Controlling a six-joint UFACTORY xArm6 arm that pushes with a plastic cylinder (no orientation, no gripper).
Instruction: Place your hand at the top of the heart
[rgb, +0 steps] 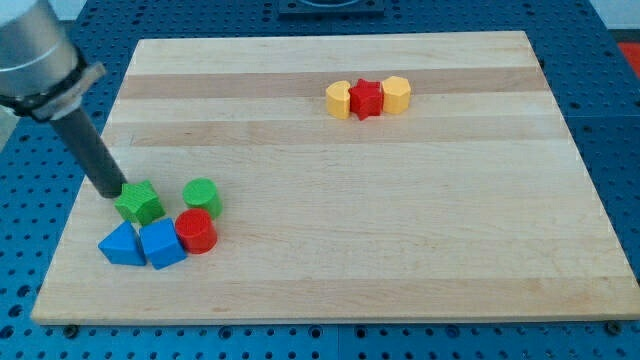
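Currently my tip (108, 190) touches the green star (139, 202), near left; no gripper fitted, just the rod. Yellow heart (339, 99) sits far, left of red star (367, 98). Sweep round the far side, stop just beyond it, avoid nudging.

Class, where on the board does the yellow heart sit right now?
The yellow heart sits near the view's top, right of centre, at the left end of a row, touching the red star.

A grey cylindrical arm housing narrows to a straight dark rod; my tip (108, 192) is blunt.
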